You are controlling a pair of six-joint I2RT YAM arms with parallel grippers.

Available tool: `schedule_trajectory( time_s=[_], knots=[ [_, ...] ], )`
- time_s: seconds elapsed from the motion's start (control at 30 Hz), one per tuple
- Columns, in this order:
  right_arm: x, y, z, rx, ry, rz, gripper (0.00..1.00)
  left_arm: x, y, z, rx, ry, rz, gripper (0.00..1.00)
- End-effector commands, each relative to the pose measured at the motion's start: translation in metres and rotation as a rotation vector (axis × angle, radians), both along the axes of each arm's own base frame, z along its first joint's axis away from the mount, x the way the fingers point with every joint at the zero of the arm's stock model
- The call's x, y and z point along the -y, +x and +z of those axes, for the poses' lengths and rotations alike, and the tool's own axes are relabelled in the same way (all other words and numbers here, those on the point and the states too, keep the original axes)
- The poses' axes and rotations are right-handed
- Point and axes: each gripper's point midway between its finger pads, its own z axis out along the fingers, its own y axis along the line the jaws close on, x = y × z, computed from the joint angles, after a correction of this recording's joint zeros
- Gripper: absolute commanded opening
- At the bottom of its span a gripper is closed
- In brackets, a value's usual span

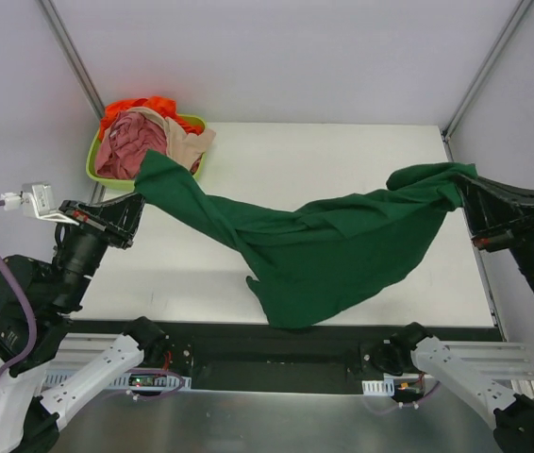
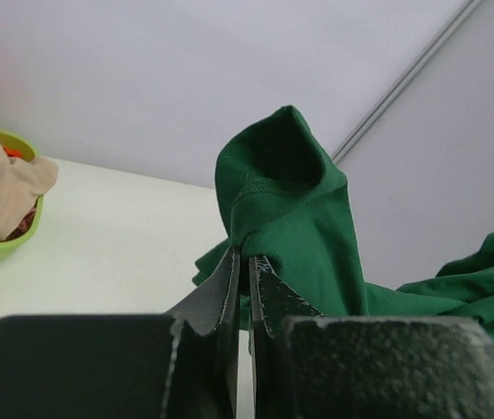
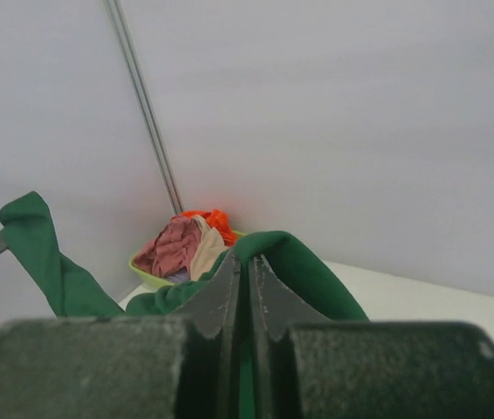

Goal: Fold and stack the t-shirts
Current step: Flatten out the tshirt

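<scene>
1. Dark green t-shirt (image 1: 314,250): stretched across the white table (image 1: 361,151) from far left to right, each end pinched by one gripper. The middle sags in a broad fold towards the near edge of the table. Whether this fold rests on the surface cannot be told.
2. Left gripper (image 1: 139,200): raised at the left side of the table, just near of the tub. In the left wrist view its jaws are closed to a thin slit on a bunched corner of the green cloth, which stands up above the fingertips.
3. Right gripper (image 1: 462,195): raised at the right edge of the table. In the right wrist view its jaws are likewise drawn together, with green cloth clamped between them and humped over the tips.
4. Lime-green plastic tub (image 1: 91,159): at the far left corner of the table, holding the other shirts in a loose heap.
5. Heap contents: a dusty pink t-shirt (image 1: 125,146) on the left, a beige t-shirt (image 1: 188,142) draped over the right rim, and a bright orange t-shirt (image 1: 144,104) at the far side.
6. The left end of the green shirt touches or overlaps the near rim of the tub in the top view.
</scene>
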Motion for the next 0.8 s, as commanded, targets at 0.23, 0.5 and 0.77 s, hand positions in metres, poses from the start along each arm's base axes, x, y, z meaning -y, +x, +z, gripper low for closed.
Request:
schedule_trajectory(
  time_s=[0.23, 0.5, 0.77],
  knots=[
    [0.016, 0.070, 0.025, -0.070, -0.094, -0.289, 0.01, 0.011, 0.021, 0.006, 0.017, -0.022, 0.019, 0.00],
    [0.007, 0.253, -0.158, -0.553, -0.379, -0.550, 0.01, 0.028, 0.113, -0.221, -0.597, 0.152, 0.328, 0.51],
    [0.002, 0.350, -0.306, -0.906, -0.559, -0.555, 0.99, -0.001, 0.117, -0.304, -0.943, 0.262, 0.454, 0.99]
  ],
)
